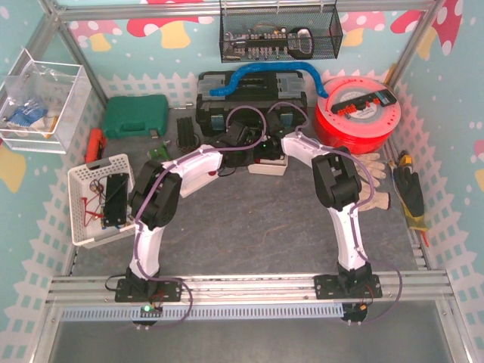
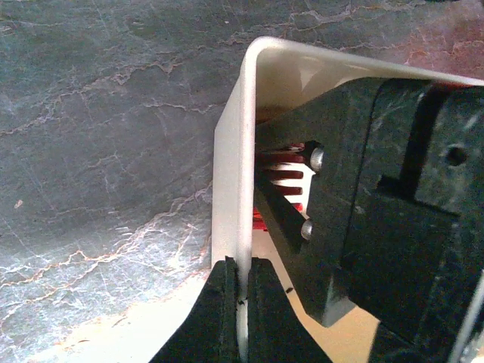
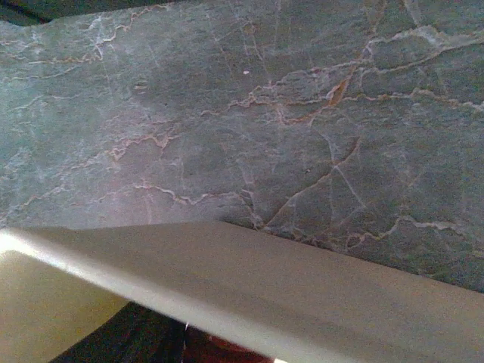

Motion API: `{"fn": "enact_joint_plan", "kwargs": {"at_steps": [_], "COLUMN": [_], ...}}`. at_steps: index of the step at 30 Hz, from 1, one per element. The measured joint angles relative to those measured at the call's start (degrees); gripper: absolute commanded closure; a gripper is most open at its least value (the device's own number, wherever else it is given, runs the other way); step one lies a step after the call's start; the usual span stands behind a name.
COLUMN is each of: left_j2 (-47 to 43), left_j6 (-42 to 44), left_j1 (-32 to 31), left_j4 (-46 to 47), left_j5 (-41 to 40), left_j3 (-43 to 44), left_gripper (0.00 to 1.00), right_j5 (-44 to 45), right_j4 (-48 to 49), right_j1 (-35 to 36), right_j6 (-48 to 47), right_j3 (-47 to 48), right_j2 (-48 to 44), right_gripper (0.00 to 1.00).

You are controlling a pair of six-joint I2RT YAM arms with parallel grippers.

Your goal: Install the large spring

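A small white tray (image 1: pixel 270 168) sits at the middle back of the table, and both arms reach into it. My left gripper (image 2: pixel 243 266) is shut on the tray's thin side wall (image 2: pixel 231 151), one finger on each side. The large red spring shows inside the tray, behind a black body with two screws (image 2: pixel 355 197) that belongs to the right arm. My right gripper (image 1: pixel 266 151) reaches down into the tray. Its own view shows only the tray's wall (image 3: pixel 302 295) and the table, so its fingers are hidden. The large spring is partly hidden.
A white basket (image 1: pixel 97 200) of parts stands at the left, with a green case (image 1: pixel 136 115) behind it. A black toolbox (image 1: pixel 249 98) and a red spool (image 1: pixel 357 113) stand at the back. Work gloves (image 1: pixel 376 181) and pliers (image 1: pixel 409 193) lie at the right.
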Motion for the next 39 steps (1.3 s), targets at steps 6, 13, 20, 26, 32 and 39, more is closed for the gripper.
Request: {"fn": "enact_joint_plan", "kwargs": {"at_steps": [6,13,20,26,32,39], "left_j2": [0.2,0.33,-1.36,-10.56,-20.11,-24.17], "left_j6": [-0.96,-3.98,-7.1,-8.81,-7.67,-3.02], "left_j1": [0.13,1.01,3.52,7.74,13.07,17.64], "left_j4": [0.39,0.83,0.94,1.01,1.07,-2.25], "left_j5": [-0.02,1.95,4.87,8.57,12.59,18.82], "left_j3": [0.0,0.0,-0.02,-2.08,-3.3,-3.58], "left_gripper": [0.89,0.64,0.57,0.53,0.49,0.47], "right_j5": [3.13,2.73,0.63,-3.63,-7.93,-16.48], "right_j4": [-2.19,-1.81,-1.14,1.14,4.35,16.15], "right_j1": [0.33,0.09,-1.44,-2.16,-2.01,-1.01], "right_j6": [-0.87,-4.15,-11.19,-18.21,-26.84,-39.52], "right_j3": [1.66,1.49,1.14,-0.72,-2.93,-18.53], "right_j2": [0.83,0.48,-0.31,-5.68,-14.03,-28.13], "right_gripper": [0.77,0.92,0.94,0.94,0.92,0.95]}}
